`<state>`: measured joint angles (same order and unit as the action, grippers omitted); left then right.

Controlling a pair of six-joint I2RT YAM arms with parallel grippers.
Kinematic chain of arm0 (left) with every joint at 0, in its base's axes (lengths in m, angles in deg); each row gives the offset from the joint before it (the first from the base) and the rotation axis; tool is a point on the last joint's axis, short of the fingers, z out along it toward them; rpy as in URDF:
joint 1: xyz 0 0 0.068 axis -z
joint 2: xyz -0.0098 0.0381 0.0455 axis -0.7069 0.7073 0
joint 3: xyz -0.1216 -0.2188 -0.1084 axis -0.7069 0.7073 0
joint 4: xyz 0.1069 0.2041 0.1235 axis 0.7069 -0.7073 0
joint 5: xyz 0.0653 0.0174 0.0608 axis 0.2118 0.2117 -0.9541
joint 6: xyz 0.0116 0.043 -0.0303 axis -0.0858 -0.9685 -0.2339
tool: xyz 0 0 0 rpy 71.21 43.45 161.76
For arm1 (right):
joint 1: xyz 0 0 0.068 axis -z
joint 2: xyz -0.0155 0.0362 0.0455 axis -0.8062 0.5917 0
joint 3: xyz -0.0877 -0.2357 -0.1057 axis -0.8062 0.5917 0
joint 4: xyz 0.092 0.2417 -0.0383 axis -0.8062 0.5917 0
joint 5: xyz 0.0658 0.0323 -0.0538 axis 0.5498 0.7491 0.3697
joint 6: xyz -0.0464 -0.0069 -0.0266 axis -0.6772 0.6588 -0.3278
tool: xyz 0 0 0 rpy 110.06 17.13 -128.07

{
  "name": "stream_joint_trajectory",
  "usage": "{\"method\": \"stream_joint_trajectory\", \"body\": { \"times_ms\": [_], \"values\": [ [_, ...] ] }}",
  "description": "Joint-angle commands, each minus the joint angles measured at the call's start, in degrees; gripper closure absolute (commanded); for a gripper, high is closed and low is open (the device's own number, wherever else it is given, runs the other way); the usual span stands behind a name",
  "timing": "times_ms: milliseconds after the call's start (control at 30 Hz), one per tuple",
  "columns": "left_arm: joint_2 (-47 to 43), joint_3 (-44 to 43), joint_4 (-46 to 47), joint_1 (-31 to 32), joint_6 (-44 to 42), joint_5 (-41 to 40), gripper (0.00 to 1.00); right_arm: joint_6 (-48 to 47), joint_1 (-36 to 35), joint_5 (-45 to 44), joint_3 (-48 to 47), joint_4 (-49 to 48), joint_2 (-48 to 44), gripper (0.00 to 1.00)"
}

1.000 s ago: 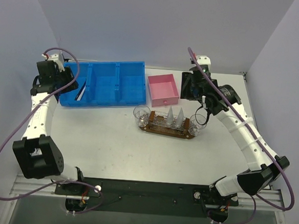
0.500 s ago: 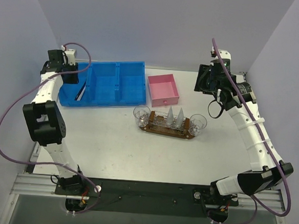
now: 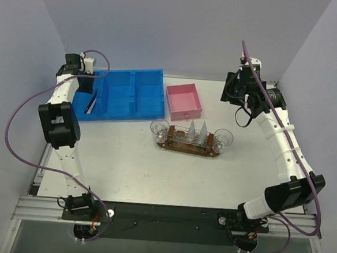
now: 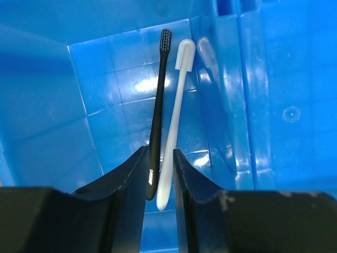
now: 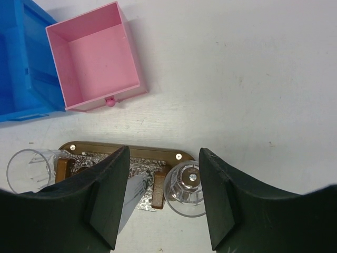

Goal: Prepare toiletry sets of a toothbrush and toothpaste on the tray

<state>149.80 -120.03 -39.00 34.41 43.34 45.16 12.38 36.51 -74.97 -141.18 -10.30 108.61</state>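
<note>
The dark wooden tray (image 3: 204,151) lies mid-table, also in the right wrist view (image 5: 131,151). Two white toothpaste tubes (image 3: 192,130) stand on it between a clear cup at the left end (image 3: 159,128) and one at the right end (image 3: 222,139). Both cups look empty. A black toothbrush (image 4: 158,113) and a white toothbrush (image 4: 175,118) lie side by side in the blue bin's left compartment (image 3: 91,105). My left gripper (image 4: 159,153) hovers over their handle ends, jaws a narrow gap apart, holding nothing. My right gripper (image 5: 163,153) is part open and empty, high above the right cup (image 5: 184,190).
The blue compartmented bin (image 3: 118,94) stands at the back left; its walls surround my left gripper (image 3: 82,83). An empty pink square box (image 3: 183,101) stands behind the tray. My right gripper (image 3: 231,96) is at the back right.
My left arm has swung in from the far left to over the bin's left compartment. My right gripper has shifted a little to the right.
</note>
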Motion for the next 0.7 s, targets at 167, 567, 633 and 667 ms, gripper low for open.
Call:
{"method": "stream_joint_trajectory", "body": {
  "times_ms": [167,567,633,667],
  "values": [
    [3.46,-2.14,0.12,0.28,-2.03,-0.55,0.66,1.11,0.78,0.97,-4.22,-0.97,3.14,0.50],
    [6.98,-3.28,0.12,0.20,-3.09,-1.51,0.68,1.20,1.30,2.46,-6.34,-0.53,5.60,0.50],
    [7.42,-3.81,-0.14,0.20,-3.00,-1.78,0.69,1.20,1.30,2.73,-6.77,-0.26,6.13,0.50],
    [7.86,-4.24,-0.40,0.20,-3.00,-1.95,0.70,1.20,1.30,2.81,-6.95,-0.26,6.13,0.50]
  ]
}}
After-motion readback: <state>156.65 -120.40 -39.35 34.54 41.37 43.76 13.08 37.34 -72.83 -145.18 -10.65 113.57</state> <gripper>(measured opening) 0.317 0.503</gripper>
